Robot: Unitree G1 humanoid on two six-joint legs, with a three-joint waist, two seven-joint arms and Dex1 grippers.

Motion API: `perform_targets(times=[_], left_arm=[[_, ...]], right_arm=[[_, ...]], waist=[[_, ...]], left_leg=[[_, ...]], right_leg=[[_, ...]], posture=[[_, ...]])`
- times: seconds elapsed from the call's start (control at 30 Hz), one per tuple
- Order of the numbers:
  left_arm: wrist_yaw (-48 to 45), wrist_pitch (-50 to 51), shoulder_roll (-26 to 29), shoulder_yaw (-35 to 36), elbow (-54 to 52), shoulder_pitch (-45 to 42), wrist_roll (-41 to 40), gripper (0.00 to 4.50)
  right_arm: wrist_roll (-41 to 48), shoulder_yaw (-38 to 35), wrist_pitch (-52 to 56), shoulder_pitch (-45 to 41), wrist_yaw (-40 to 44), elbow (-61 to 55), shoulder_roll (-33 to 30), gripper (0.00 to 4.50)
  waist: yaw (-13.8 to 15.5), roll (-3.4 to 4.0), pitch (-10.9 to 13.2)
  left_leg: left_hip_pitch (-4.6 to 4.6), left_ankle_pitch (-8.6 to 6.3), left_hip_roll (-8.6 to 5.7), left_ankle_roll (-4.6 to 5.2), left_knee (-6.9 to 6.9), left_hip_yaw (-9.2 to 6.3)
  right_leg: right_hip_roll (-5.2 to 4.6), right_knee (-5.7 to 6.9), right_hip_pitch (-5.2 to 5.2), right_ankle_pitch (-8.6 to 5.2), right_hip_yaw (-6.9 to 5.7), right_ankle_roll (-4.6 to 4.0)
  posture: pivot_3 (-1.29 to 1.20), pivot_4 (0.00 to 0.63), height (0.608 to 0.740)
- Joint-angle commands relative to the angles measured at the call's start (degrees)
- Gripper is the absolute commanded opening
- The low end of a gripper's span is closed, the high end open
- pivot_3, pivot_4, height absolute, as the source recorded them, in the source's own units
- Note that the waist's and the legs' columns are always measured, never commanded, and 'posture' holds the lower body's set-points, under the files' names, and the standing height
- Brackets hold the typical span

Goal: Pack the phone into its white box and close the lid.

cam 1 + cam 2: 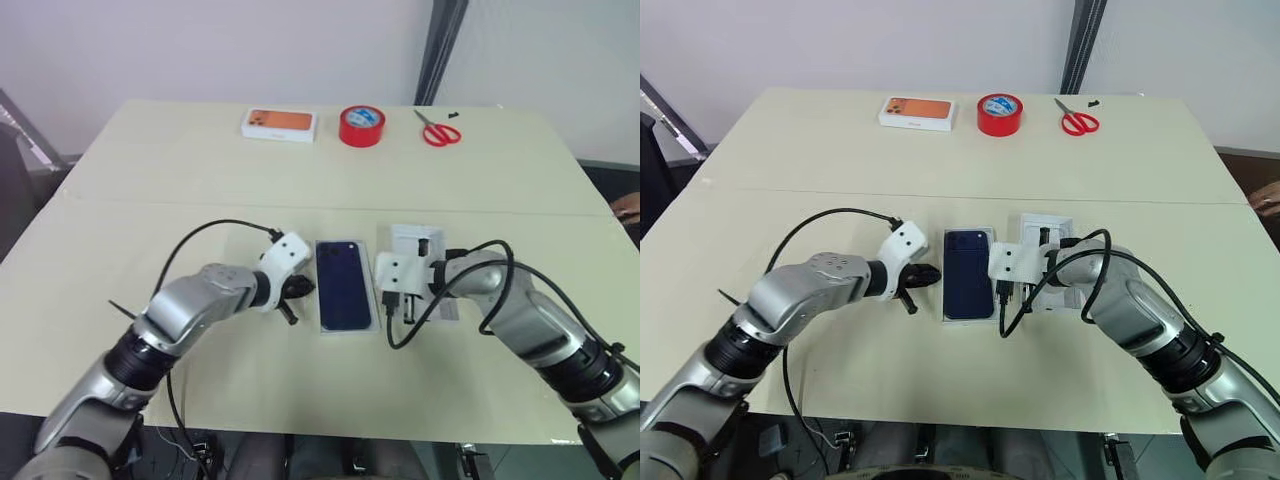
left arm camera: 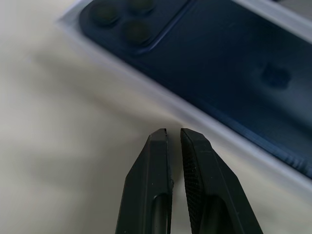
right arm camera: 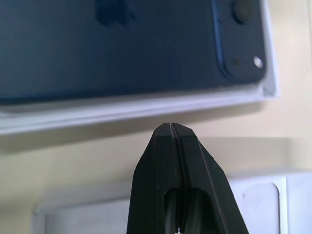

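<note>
Left gripper [image 2: 173,134]: just left of the box, fingertips nearly together with a thin gap between them, nothing held, over bare table.
Phone [image 1: 343,283]: lies back-up inside the box, camera cluster at the far corner.
Box [image 1: 320,300]: at table centre between the two grippers; just a thin white rim shows round the phone, its floor covered.
Right gripper [image 3: 169,127]: just right of the box, fingers pressed fully together, empty.
Lid [image 1: 417,243]: on the table right of the box, largely covered by the right wrist and its cables; I cannot tell which face is up.
Hard to make out: in the head views both sets of fingertips are small dark shapes; whether the left tips touch the rim is unclear.
Table [image 1: 200,190]: pale, with a seam across it.
Far edge, left to right: orange-topped box [image 1: 279,124], red tape roll [image 1: 361,126], red scissors [image 1: 438,130], all well apart from the box.
Right edge: a person's hand [image 1: 628,207], cut off.
</note>
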Motion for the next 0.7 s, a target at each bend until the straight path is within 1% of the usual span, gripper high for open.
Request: perform_targets(times=[0.03,0.2,0.33,0.43,0.53,0.7], left_arm=[[-2.8,0.7,-2.9,-2.5,0.2,-1.4,2.1,0.49],[-5.5,1.7,-7.4,-3.6,1.5,-3.6,3.9,0.49],[-9.3,1.7,-9.6,-6.4,2.9,-5.5,5.8,0.49],[-10.8,1.9,-11.4,-6.8,4.3,-6.5,6.6,0.49],[-13.3,2.0,-12.3,-7.5,4.0,-7.0,6.8,0.49],[-13.7,2.8,-13.6,-6.7,4.8,-7.1,8.2,0.49]], right_arm=[[-1.0,-0.5,-1.8,0.3,1.4,-2.9,-1.0,0.0],[-1.2,-2.0,-1.6,1.5,3.0,-4.3,-2.8,0.0],[-0.4,-4.3,-1.7,3.9,5.3,-6.7,-6.0,0.0],[-0.1,-5.8,-1.6,5.4,6.2,-7.8,-7.5,0.0],[-0.2,-6.9,-1.4,6.2,6.9,-8.1,-8.3,0.0],[-0.5,-7.5,-0.7,6.4,7.5,-8.6,-8.1,0.0]], waist=[[0.3,0.0,0.0],[0.4,0.0,0.0],[0.5,0.0,0.0],[0.3,0.0,0.0],[0.2,0.0,0.0],[0.3,0.0,0.0]], left_leg=[[0.0,0.0,0.0,0.0,0.0,-0.01],[0.0,0.01,-0.04,0.03,0.03,-0.02],[-0.01,0.0,-0.07,0.09,0.07,-0.02],[0.0,0.0,-0.06,0.1,0.07,-0.02],[0.02,0.0,-0.05,0.1,0.07,-0.02],[0.03,0.0,-0.03,0.1,0.07,-0.02]], right_leg=[[0.0,0.01,0.0,0.0,-0.01,0.0],[-0.04,0.0,0.04,0.0,-0.03,0.0],[-0.08,-0.03,0.08,0.0,-0.05,0.01],[-0.07,-0.03,0.08,0.0,-0.05,0.01],[-0.05,0.0,0.08,0.0,-0.04,0.01],[-0.03,0.04,0.08,0.0,-0.05,0.01]], posture=[[0.0,0.15,0.74],[0.0,0.15,0.74],[0.0,0.15,0.74],[0.0,0.15,0.74],[0.0,0.15,0.74],[0.0,0.15,0.74]])
